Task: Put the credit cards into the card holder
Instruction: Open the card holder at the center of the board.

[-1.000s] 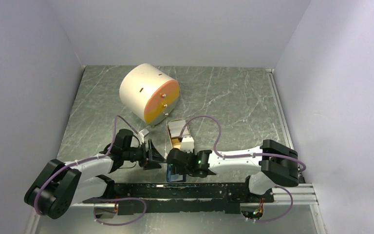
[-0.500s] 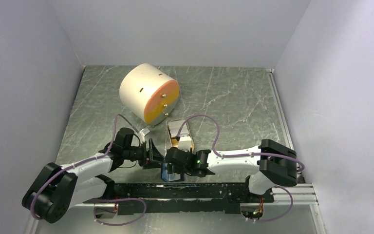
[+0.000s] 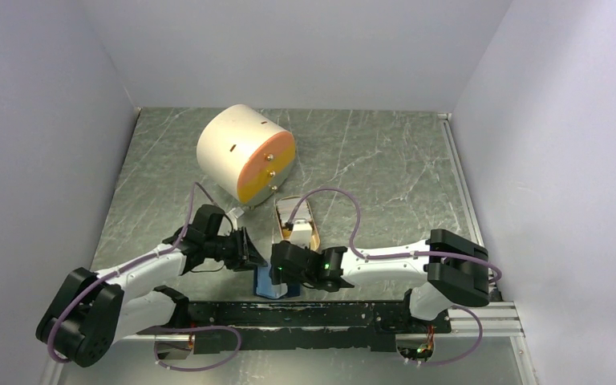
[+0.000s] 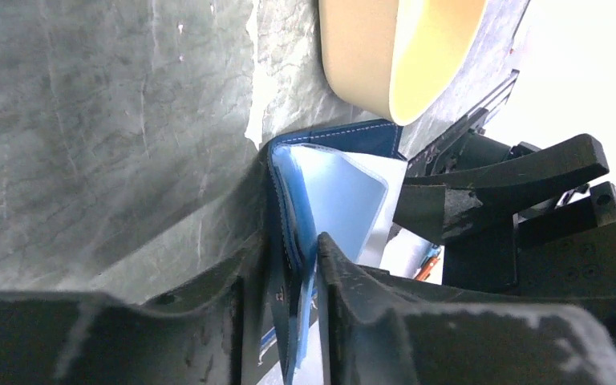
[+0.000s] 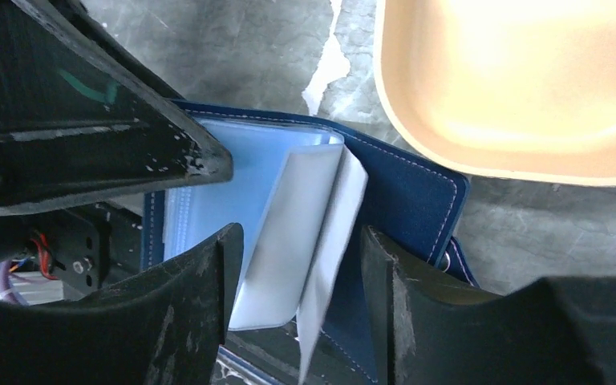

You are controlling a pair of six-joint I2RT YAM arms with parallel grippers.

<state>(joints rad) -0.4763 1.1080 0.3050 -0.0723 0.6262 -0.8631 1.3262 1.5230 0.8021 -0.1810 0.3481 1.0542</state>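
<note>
The dark blue card holder (image 3: 266,283) lies open near the table's front, between my two grippers. My left gripper (image 4: 293,242) is shut on one side of the card holder (image 4: 333,188), pinching its cover and light blue sleeves. My right gripper (image 5: 298,241) is open, its fingers on either side of pale whitish-grey leaves that stick out of the card holder (image 5: 405,188). I cannot tell whether these are cards or sleeves. Whitish credit cards (image 3: 295,213) lie in the tan dish (image 3: 314,233) just behind.
A big cream cylinder (image 3: 245,152) with an orange face lies at the back left. The tan dish's rim (image 5: 417,120) is close beside the card holder. The black base rail (image 3: 329,317) runs along the near edge. Grey walls close in both sides.
The card holder has shifted left and now lies wider open. My right gripper followed it left. My left gripper closed in on the holder.
</note>
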